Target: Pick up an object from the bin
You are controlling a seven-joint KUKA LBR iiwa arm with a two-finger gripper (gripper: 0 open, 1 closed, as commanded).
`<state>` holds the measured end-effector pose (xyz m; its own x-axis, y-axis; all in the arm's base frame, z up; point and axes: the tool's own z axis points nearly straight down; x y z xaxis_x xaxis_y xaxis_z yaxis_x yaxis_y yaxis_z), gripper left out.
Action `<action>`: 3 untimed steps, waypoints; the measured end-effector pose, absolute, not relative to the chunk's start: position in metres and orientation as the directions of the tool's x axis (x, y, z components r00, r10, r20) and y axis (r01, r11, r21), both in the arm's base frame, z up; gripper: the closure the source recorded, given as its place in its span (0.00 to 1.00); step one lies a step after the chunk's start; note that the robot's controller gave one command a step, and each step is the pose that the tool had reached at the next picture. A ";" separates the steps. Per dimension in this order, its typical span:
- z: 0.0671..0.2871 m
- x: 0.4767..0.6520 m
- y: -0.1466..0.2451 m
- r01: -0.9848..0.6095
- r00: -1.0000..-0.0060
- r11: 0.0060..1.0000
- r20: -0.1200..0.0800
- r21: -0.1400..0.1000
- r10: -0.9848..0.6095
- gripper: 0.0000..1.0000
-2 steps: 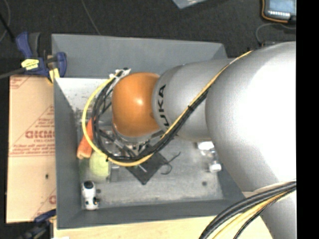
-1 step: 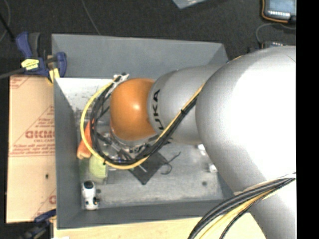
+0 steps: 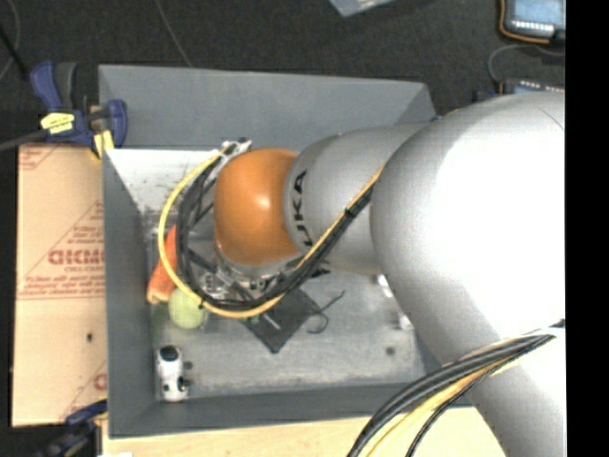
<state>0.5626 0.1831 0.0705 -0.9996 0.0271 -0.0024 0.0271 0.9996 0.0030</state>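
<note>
Arm [image 3: 400, 208] reaches in from the right, low over the left half of your grey bin [image 3: 285, 112]; orange wrist cover [image 3: 252, 208] and looped cables [image 3: 176, 217] hide most of the gripper [image 3: 231, 276], so you cannot tell how wide it stands or whether it has hold of anything. Nearest things: yellow-green ball [image 3: 187, 310] just below-left of the gripper; orange piece [image 3: 162, 276] just beside the ball, by the left wall; black flat thing [image 3: 279, 324] on the bin floor to the right; small white thing [image 3: 170, 372] with a black cap, apart, near the front-left corner.
</note>
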 end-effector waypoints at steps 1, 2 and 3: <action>0.071 0.563 0.183 0.027 -1.000 1.000 -0.002 0.003 0.027 1.00; 0.072 0.562 0.183 0.028 -1.000 1.000 -0.003 0.004 0.028 1.00; 0.081 0.561 0.182 0.029 -1.000 1.000 0.004 0.002 0.029 1.00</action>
<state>0.5607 0.1825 0.0810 -0.9996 0.0286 0.0036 0.0286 0.9996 0.0019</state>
